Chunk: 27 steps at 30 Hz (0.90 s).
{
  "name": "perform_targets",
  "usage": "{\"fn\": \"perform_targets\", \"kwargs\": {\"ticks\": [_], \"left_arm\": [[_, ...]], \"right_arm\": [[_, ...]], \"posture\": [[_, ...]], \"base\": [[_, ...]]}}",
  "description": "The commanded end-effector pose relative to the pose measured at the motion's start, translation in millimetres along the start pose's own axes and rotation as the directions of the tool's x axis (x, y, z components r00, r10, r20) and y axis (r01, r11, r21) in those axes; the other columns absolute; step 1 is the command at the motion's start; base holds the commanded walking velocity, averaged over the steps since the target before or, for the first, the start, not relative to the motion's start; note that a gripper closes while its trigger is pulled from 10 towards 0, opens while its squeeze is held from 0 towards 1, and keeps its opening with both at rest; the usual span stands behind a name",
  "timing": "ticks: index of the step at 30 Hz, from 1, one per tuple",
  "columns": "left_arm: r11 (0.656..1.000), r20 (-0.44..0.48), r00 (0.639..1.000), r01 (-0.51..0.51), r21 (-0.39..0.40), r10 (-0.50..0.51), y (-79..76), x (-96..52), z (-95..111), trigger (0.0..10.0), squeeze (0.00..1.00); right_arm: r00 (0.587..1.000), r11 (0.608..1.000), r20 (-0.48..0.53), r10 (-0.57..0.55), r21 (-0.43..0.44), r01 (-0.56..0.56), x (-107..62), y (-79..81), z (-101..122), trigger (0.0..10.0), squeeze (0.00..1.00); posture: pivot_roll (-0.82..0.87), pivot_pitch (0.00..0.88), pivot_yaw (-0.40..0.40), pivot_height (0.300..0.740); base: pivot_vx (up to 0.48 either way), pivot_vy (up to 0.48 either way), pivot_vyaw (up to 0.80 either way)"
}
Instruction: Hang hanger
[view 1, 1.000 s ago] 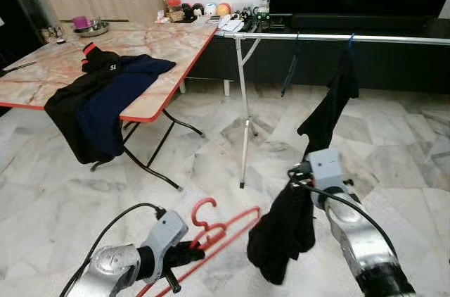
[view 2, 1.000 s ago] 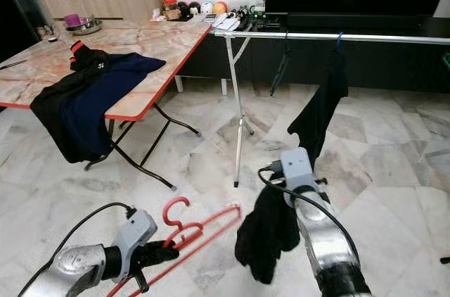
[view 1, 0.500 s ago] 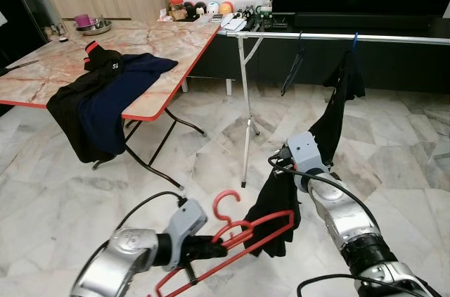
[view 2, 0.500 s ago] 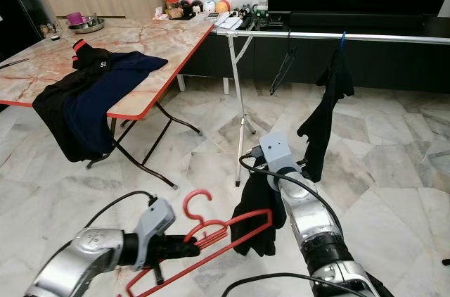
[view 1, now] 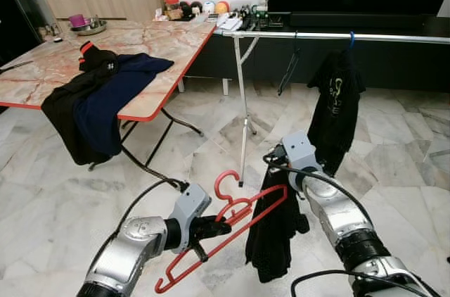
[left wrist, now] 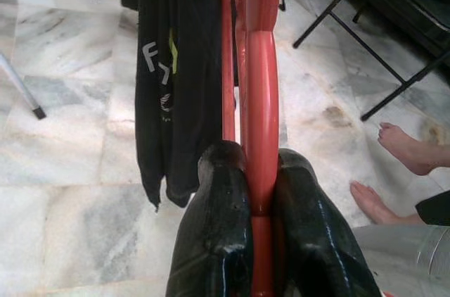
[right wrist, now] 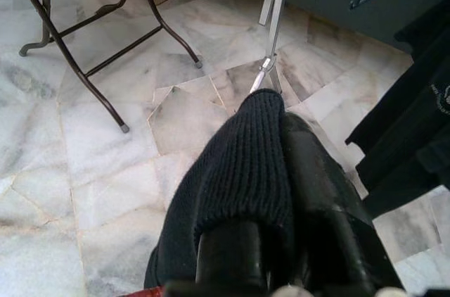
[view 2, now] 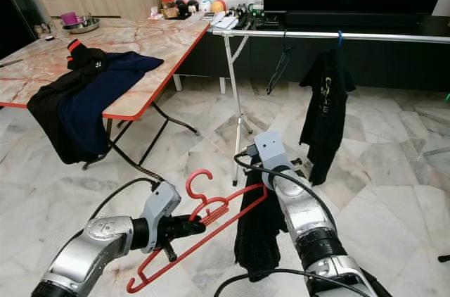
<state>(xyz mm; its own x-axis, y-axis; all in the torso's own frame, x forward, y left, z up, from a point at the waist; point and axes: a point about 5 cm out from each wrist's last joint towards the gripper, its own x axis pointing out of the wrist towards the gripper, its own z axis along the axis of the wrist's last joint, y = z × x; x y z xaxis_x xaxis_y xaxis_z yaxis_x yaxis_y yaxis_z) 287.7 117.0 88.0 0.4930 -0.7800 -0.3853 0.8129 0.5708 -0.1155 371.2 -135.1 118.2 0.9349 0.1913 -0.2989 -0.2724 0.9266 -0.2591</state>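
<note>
My left gripper [view 1: 214, 229] is shut on a red hanger [view 1: 247, 219] held low above the floor, hook up; in the left wrist view the fingers [left wrist: 218, 241] clamp its red bar [left wrist: 260, 121]. My right gripper [view 1: 278, 179] is shut on a black garment [view 1: 274, 237] that hangs down beside the hanger's far end; in the right wrist view ribbed dark cloth [right wrist: 246, 163] lies pinched over the fingers. A clothes rail [view 1: 330, 35] on a thin metal stand [view 1: 244, 121] runs ahead, with a black shirt [view 1: 336, 110] hanging from it.
A folding marble-top table [view 1: 169, 47] stands at the left with black and navy clothes [view 1: 98, 100] draped over its edge. A dark TV cabinet [view 1: 394, 65] lines the back wall. A person's bare feet [left wrist: 394, 163] rest on the marble floor.
My left gripper has raised the red hanger up and toward the black garment. The hung shirt on the rail has turned to face me. My right arm shifted a little to the left.
</note>
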Motion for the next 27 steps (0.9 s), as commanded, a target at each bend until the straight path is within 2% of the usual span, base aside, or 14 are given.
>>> {"fn": "perform_targets", "kwargs": {"ticks": [1, 5, 8, 16, 27], "left_arm": [[1.0, 0.02, 1.0, 0.013, 0.008, -0.013, 1.7, -2.1, 6, 10.0, 0.0], [0.999, 0.028, 0.998, 0.047, 0.014, -0.047, -1.1, -3.4, 10, 10.0, 0.0], [1.0, 0.065, 0.998, 0.027, -0.005, -0.027, 1.5, -3.2, 14, 10.0, 0.0], [1.0, 0.081, 0.997, -0.006, 0.003, 0.006, 4.7, -1.0, 17, 10.0, 0.0], [0.996, 0.037, 0.995, -0.091, -0.005, 0.091, 13.0, -0.1, 6, 10.0, 0.0]], "right_arm": [[0.999, 1.0, 0.045, 0.006, 0.012, -0.007, 2.4, 0.9, 12, 10.0, 0.0], [1.0, 1.0, 0.03, 0.004, 0.005, -0.004, 2.7, 0.4, 7, 10.0, 0.0], [1.0, 1.0, 0.024, 0.007, 0.008, -0.007, 2.7, 1.5, 5, 10.0, 0.0], [1.0, 1.0, 0.007, 0.01, 0.025, -0.011, 2.0, 4.0, -1, 10.0, 0.0], [1.0, 0.998, 0.004, 0.0, 0.056, 0.0, -0.8, 2.8, -5, 10.0, 0.0]], "posture": [[0.08, 0.036, 0.034, 0.74], [0.09, 0.037, 0.032, 0.74], [0.09, 0.036, 0.032, 0.74], [0.09, 0.032, 0.032, 0.74], [0.08, 0.025, 0.035, 0.74]], "base": [[0.0, 0.0, 0.0], [0.0, 0.0, 0.0], [0.0, 0.0, 0.0], [0.0, 0.0, 0.0], [0.0, 0.0, 0.0]]}}
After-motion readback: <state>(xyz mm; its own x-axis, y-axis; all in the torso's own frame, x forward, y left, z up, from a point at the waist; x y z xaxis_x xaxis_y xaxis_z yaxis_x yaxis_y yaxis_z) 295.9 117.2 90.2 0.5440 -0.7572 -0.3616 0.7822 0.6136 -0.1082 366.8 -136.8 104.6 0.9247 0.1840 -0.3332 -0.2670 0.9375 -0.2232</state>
